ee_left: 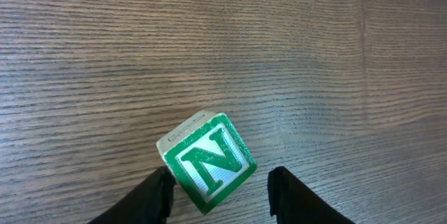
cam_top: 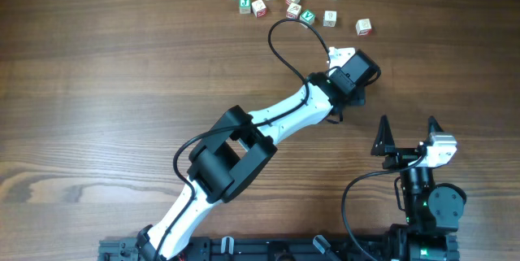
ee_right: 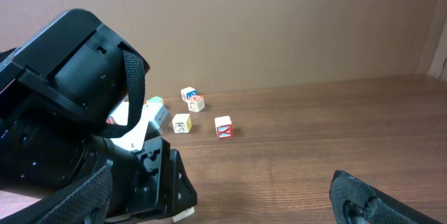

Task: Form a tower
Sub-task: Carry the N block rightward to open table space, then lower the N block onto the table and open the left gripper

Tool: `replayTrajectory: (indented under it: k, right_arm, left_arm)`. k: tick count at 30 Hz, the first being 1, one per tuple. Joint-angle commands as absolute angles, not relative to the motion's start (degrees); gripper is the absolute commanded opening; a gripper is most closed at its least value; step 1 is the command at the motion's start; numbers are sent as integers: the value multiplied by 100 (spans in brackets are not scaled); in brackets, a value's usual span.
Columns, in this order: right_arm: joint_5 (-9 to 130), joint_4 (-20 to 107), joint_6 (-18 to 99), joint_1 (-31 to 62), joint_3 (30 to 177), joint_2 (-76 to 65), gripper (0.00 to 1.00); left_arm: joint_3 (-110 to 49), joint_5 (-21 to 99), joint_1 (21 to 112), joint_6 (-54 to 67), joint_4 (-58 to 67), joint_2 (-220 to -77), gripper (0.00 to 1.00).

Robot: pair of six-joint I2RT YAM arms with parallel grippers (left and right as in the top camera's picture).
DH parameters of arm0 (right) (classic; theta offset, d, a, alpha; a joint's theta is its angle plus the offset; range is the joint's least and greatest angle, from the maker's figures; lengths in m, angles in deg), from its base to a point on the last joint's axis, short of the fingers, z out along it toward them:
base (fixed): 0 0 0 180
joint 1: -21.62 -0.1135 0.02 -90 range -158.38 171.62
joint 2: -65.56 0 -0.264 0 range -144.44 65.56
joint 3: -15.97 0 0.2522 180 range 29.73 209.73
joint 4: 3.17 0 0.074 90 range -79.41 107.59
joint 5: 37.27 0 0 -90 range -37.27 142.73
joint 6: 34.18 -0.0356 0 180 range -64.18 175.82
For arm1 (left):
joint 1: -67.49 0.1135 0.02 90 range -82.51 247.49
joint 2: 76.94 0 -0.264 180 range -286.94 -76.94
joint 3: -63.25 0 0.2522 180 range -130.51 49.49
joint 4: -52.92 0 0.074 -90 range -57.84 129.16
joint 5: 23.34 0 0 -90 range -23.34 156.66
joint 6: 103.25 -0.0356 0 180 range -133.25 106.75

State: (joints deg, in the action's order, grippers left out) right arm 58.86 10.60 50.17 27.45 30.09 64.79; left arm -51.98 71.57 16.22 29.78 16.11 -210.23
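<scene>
Now the left claw (ee_left: 220,172) loosely straddles the green N cube (ee_left: 208,160), gap at one edge; nearby, the right claw (cam_top: 407,123) gapes wide over the worktop (cam_top: 81,90).

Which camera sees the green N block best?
The left wrist view: the N block sits big and sharp between the fingers. In the overhead and right wrist views, the left arm hides it.

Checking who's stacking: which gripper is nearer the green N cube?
Left. The left gripper brackets the green N cube, one finger either side; the right gripper sits well away from it.
</scene>
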Motion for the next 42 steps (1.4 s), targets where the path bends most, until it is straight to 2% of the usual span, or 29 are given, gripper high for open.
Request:
replayTrajectory:
  k: [1, 6, 9, 12, 15, 18, 22, 27, 42]
  right_arm:
    - [5831, 1030, 5120, 2773, 3002, 6514, 100]
    - [5831, 1030, 5120, 2773, 3002, 6514, 100]
    - [5831, 1030, 5120, 2773, 3002, 6514, 100]
    - [5831, 1030, 5122, 2773, 3002, 6514, 100]
    - [5831, 1030, 5120, 2773, 3002, 6514, 100]
    - [5831, 1030, 5120, 2773, 3002, 6514, 100]
    - [5831, 1030, 5117, 2773, 3002, 6514, 100]
    - [5831, 1030, 5120, 2773, 3002, 6514, 100]
    - [5831, 1030, 5120, 2773, 3002, 6514, 100]
  left_arm:
    - [-5161, 7282, 1640, 3048, 1650, -21137, 50]
    - [-5161, 7282, 1670, 3050, 1797, -21137, 51]
    - [-5161, 7282, 1670, 3050, 1921, -21196, 61]
    - [-5161, 7275, 1670, 3052, 2092, -21327, 63]
    - [-5161, 7277, 1670, 3052, 2094, -21373, 55]
    - [-5161, 7279, 1670, 3052, 2098, -21380, 53]
    - [-5161, 7279, 1670, 3052, 2098, -21380, 42]
    - [-5161, 7279, 1670, 3052, 2116, -21380, 36]
    - [-5161, 7275, 1620, 2917, 2195, -21380, 38]
